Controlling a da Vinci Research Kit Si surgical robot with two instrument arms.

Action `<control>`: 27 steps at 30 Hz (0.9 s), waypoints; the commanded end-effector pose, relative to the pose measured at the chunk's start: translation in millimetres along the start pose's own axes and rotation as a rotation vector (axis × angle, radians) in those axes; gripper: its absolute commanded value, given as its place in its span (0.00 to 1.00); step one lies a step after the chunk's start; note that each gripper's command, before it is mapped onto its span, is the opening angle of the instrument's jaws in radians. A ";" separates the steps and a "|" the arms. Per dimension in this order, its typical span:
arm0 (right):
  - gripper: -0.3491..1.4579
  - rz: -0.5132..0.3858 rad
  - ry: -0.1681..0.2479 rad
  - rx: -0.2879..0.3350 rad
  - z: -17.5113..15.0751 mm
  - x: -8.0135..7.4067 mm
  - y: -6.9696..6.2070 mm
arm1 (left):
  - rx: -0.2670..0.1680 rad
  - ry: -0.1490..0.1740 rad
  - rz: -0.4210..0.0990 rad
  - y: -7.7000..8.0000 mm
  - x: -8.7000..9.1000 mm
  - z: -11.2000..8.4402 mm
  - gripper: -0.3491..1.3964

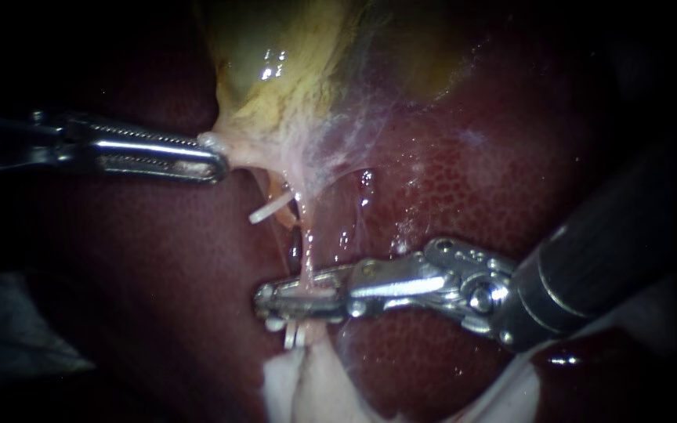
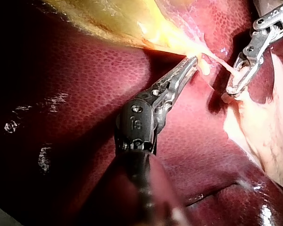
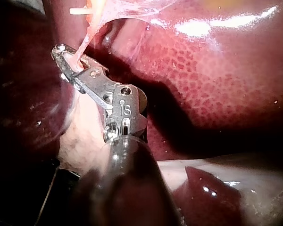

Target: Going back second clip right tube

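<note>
A thin pink tube [image 1: 305, 251] runs down from the yellowish gallbladder [image 1: 291, 70] to my right instrument [image 1: 272, 301]. Its jaws stand slightly open with the tube lying in the narrow gap between them. One white clip [image 1: 268, 209] sticks out from the tissue higher up, and another white clip [image 1: 295, 337] sits just below the jaws. My left instrument [image 1: 215, 160] is shut on the gallbladder's lower edge and holds it stretched to the left. The right wrist view shows the tube [image 3: 82, 47] entering the right instrument [image 3: 66, 59]. In the left wrist view my left instrument [image 2: 191, 63] grips the same pale edge.
Dark red liver [image 1: 472, 180] surrounds the tube on both sides. Thin webbed membrane [image 1: 346, 133] spreads from the gallbladder over the liver. Pale whitish tissue [image 1: 299, 384] lies under the right instrument's jaws. The right instrument's dark shaft [image 1: 605, 251] fills the lower right.
</note>
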 end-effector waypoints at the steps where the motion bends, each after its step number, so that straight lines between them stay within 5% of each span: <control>1: 0.11 0.020 -0.003 0.002 0.3 -0.1 0.1 | -0.001 0.000 0.000 0.0 0.0 0.0 0.00; 4: 0.36 0.017 0.002 -0.008 1.0 -0.3 0.5 | -0.001 0.000 0.000 0.0 0.0 0.0 0.00; 6: 0.42 0.010 0.011 -0.024 1.3 -0.3 0.9 | -0.001 0.000 0.000 -0.1 0.0 0.0 0.00; 17: 0.46 -0.010 0.034 -0.117 -0.6 -0.4 4.1 | -0.001 0.000 0.001 -0.1 0.0 -0.1 0.00; 27: 0.46 -0.012 0.036 -0.136 -2.5 -0.4 4.5 | -0.002 0.000 0.001 -0.1 -0.1 -0.3 0.00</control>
